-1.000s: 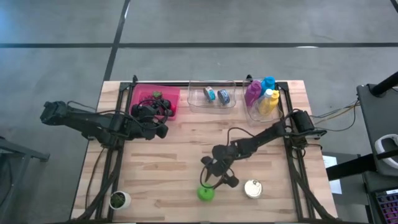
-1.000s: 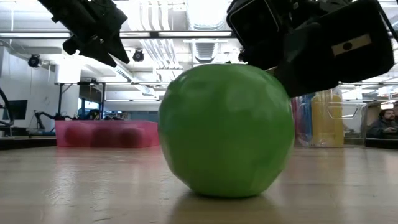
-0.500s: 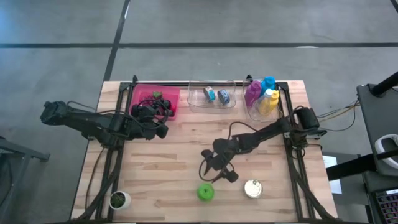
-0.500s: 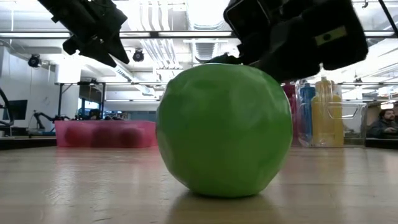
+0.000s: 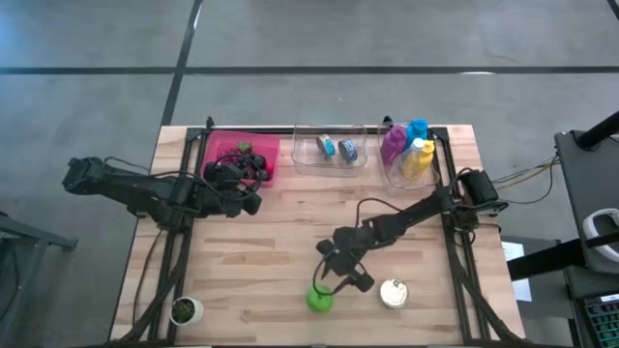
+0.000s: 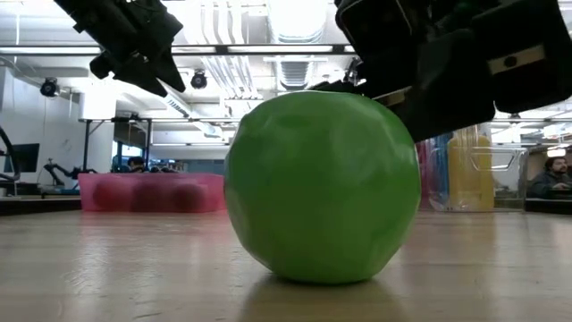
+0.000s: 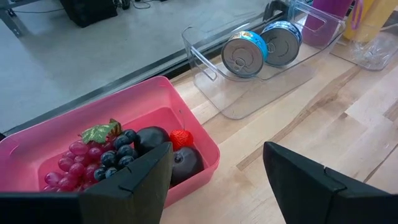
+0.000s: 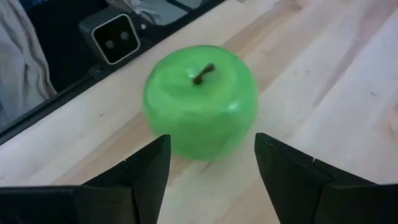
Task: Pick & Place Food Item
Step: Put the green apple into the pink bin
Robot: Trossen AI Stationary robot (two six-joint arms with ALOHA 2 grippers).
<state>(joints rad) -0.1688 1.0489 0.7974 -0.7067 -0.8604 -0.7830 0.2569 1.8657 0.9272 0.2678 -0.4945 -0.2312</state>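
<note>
Wooden surface point(image 5: 280, 242), viewed from above and from edge level. Pink bin point(image 5: 242, 155) of fruit at the far left corner, the likely destination, well apart from the green apple point(image 5: 320, 299) resting near the front edge. Right hand point(image 5: 340, 272) poised just behind the apple, fingers wide, empty. Left hand point(image 5: 250, 186) parked beside the bin, also wide and empty. Risk: round, smooth apple nudged and rolled off the front edge by an off-centre descent. Versus half a second earlier: right hand lowered back toward the apple.

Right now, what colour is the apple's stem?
Dark brown, on the green apple; right wrist view shows it best.
</note>
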